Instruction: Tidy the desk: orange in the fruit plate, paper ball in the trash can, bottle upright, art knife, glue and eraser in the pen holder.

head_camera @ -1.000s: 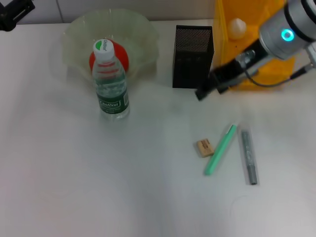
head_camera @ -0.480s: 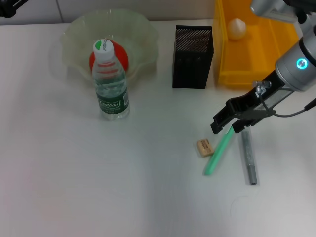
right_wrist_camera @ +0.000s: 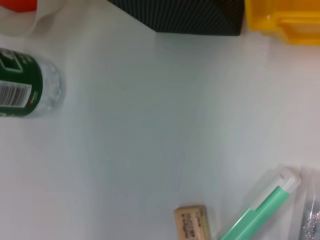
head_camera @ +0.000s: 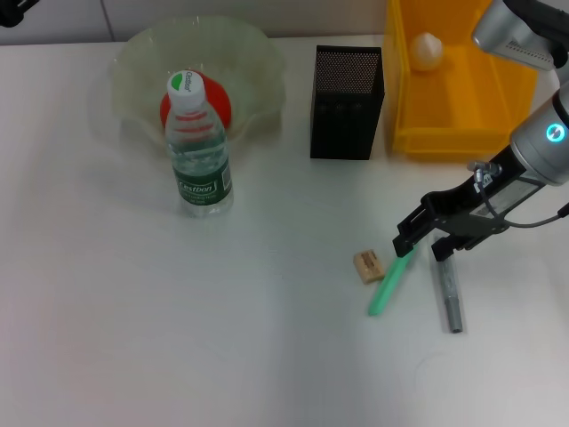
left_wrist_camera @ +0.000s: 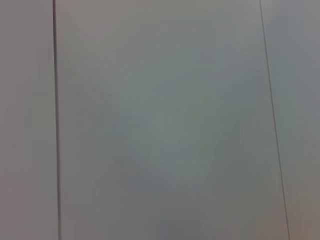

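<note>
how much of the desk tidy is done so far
Done: the red-orange fruit sits in the pale green scalloped bowl, the crumpled white paper wad is in the yellow bin, and the clear green-labelled bottle stands upright. In hand: the right pincer hovers over the green pen-shaped tool. Left: that tool, the grey stick and the tan eraser still lie outside the black mesh cup.

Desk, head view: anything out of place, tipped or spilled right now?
No spill or damage. The bottle stands upright, the orange sits in the fruit plate, the paper ball in the trash can. Still loose on the desk: eraser, green pen-like item and grey one, below the right gripper.
</note>
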Robot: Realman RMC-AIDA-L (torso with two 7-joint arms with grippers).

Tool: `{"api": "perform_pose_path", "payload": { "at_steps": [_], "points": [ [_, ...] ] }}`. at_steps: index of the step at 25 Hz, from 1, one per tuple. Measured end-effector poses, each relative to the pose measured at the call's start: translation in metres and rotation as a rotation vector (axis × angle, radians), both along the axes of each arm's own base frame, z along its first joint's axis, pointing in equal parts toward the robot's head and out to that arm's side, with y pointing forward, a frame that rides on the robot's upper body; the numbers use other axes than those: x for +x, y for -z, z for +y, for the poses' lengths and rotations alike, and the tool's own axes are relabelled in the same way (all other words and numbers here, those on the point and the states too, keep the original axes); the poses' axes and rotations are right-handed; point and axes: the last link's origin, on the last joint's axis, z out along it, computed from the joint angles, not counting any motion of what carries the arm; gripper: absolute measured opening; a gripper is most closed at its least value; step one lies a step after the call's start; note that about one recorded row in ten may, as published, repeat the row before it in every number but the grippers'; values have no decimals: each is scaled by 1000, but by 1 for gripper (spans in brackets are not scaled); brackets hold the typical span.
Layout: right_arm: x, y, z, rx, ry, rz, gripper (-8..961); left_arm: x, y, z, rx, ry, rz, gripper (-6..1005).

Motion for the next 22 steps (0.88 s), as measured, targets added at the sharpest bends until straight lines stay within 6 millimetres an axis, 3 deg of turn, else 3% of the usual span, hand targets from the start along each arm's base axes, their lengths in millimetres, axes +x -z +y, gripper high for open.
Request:
{"api": "perform_pose_path", "payload": {
  "at_steps": [22],
  "points": [
    [11, 8, 12, 78, -17, -14, 609, -2, 0, -2, 11, -5, -4, 715]
  ]
}}
